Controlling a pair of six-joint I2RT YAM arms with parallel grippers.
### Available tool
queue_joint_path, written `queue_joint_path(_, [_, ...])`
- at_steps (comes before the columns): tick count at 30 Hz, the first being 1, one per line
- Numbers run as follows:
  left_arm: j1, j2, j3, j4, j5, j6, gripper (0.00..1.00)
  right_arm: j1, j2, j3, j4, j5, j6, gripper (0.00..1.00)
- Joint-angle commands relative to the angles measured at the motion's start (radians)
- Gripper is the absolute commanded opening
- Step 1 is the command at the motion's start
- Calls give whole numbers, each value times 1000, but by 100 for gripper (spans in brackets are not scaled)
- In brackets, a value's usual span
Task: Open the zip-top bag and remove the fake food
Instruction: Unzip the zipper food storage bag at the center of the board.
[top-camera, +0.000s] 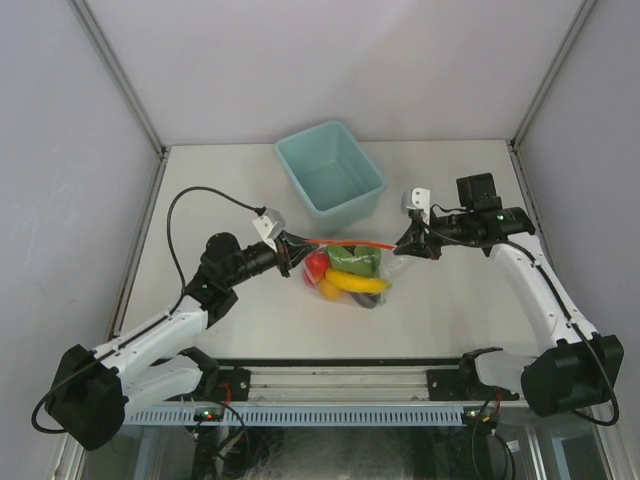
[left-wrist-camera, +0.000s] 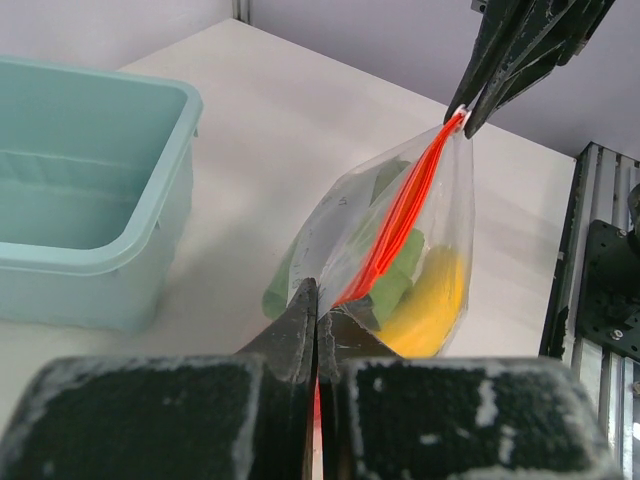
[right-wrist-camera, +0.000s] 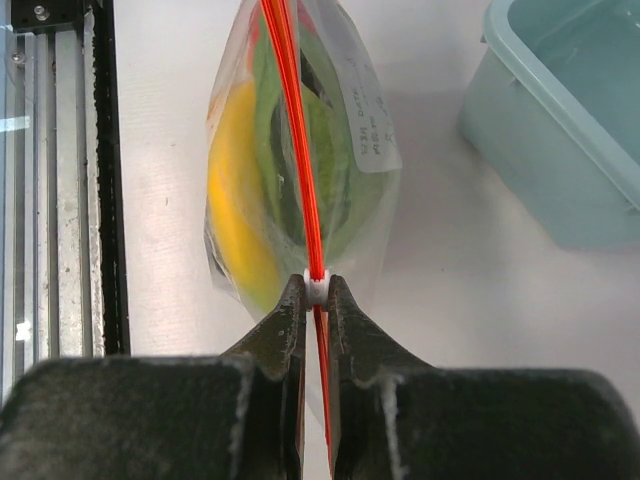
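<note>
Item: zip-top bag (top-camera: 372, 262), midway between the counter's (top-camera: 230, 180) side edges, fake food (top-camera: 345, 276) inside. I hold left tool (top-camera: 293, 247) and right tool (top-camera: 403, 245) clenched on opposite zipper (top-camera: 345, 243) ends (long axis left-right, partly unzipped).

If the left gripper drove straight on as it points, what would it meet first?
The left gripper would first crumple the zip-top bag it pinches, along the red zipper strip; beyond, likely the right gripper clamped on the strip's far end.

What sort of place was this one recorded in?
Likely a lab robot cell: plain grey walls, aluminium corner posts, and a white table with a mounting rail along its near edge.
</note>
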Motion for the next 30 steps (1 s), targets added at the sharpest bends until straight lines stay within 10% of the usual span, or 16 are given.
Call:
queue_joint_path(1, [20, -36, -15, 42, -15, -15, 0, -34, -31, 0, -40, 14, -34, 0])
queue_joint_path(30, [52, -32, -16, 41, 8, -22, 0, -151, -33, 0, -149, 63, -170, 0])
